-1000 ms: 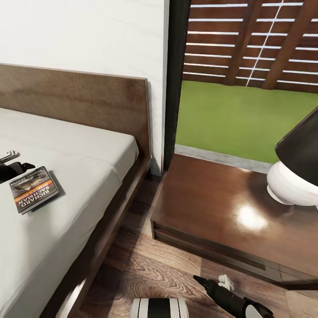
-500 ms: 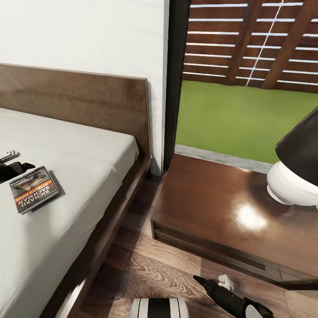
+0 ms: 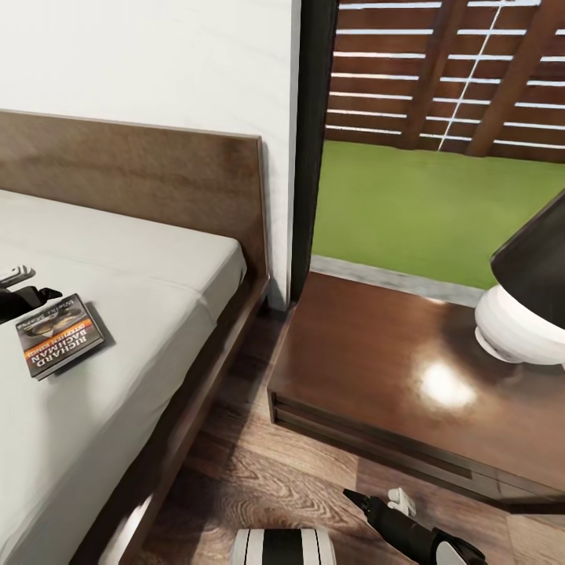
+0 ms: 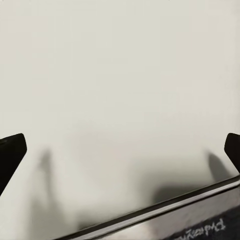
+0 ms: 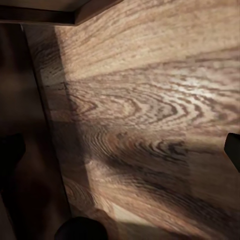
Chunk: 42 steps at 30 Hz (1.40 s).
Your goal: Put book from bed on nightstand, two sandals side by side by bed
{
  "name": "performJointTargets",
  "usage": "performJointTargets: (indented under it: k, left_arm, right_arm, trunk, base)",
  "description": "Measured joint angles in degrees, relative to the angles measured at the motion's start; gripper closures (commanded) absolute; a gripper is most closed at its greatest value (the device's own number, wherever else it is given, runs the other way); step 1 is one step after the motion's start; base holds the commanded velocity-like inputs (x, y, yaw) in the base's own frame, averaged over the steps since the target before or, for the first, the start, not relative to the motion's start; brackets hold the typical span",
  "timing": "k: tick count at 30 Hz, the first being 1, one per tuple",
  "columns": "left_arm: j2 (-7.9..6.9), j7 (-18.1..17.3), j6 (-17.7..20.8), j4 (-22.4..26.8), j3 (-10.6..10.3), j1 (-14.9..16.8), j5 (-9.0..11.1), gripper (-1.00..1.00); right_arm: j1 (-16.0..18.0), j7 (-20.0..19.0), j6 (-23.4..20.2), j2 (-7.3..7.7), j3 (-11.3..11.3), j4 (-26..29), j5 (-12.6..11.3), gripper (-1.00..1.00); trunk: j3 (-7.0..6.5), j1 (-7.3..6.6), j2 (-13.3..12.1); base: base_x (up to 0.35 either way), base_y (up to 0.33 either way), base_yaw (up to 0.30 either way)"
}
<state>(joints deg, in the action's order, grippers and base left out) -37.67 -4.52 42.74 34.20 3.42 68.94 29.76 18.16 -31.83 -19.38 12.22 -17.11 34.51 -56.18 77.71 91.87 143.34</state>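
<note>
Overhead, your left gripper sits just beside the book on the bed; the nightstand waits across the gap. Your left wrist camera shows the jaws spread wide, empty, the book's edge near them: come down squarely over it. Your right gripper hangs open, empty, above the floor.

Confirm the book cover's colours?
Dark cover, orange band, white lettering; the book shows best in the head view.

The book cover reads "RICHARD BACHMAN" in white letters.
</note>
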Motion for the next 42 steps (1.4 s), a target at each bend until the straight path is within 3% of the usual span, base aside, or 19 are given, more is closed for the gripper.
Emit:
performJointTargets:
  k: [42]
  left_arm:
    - [0.16,0.06,-0.06,0.84,-0.13,0.0,-0.24,-1.0]
  right_arm:
    - [0.0,0.0,0.01,0.01,0.03,-0.04,0.0,-1.0]
  trunk:
    - [0.39,0.0,0.0]
  base:
    - [0.0,0.0,0.0]
